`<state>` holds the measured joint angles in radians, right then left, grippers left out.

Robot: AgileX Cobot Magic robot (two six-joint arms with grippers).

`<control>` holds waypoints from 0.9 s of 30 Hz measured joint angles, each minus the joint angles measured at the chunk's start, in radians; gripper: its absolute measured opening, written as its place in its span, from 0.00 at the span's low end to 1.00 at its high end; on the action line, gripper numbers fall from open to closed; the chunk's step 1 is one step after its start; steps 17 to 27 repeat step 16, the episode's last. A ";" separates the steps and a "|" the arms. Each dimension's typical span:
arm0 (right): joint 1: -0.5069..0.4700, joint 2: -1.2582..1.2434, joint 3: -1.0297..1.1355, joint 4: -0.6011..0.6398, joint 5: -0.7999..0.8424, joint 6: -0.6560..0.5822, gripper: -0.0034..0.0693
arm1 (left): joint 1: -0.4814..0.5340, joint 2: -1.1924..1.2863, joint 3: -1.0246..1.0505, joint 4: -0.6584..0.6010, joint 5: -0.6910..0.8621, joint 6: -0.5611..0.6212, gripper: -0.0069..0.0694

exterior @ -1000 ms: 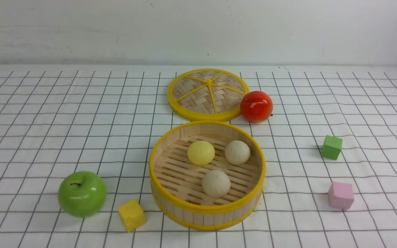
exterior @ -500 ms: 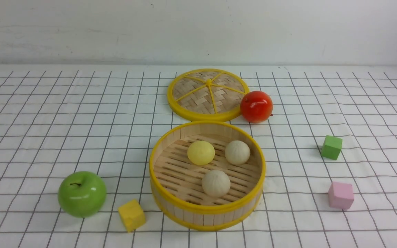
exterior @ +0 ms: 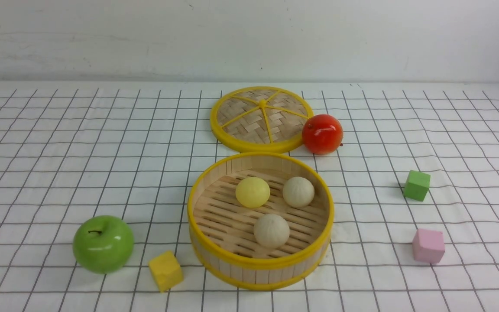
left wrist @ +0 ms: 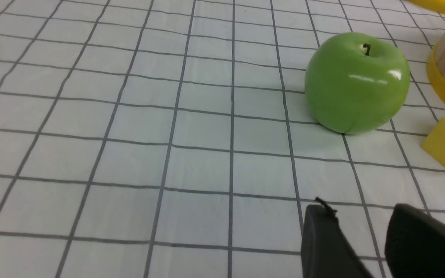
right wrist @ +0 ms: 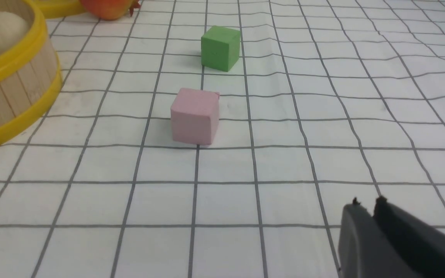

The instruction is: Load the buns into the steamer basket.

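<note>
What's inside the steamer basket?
One pale yellow bun and two beige-white buns, resting on the slatted floor of the steamer basket. The floor directly beneath each bun is covered.

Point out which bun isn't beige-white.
The pale yellow bun, left of both beige-white ones in the steamer basket; its colour sets it apart.

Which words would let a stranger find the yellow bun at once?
Look inside the round steamer basket, in front of the woven lid. Three small domes sit on its slats. The yellow bun is the only yellow one; its two neighbours are beige-white.
</note>
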<state>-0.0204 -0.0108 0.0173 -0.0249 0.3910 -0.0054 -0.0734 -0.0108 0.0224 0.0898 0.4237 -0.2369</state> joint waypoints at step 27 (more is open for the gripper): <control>0.000 0.000 0.000 0.000 0.000 0.000 0.16 | 0.000 0.000 0.000 0.000 0.000 0.000 0.40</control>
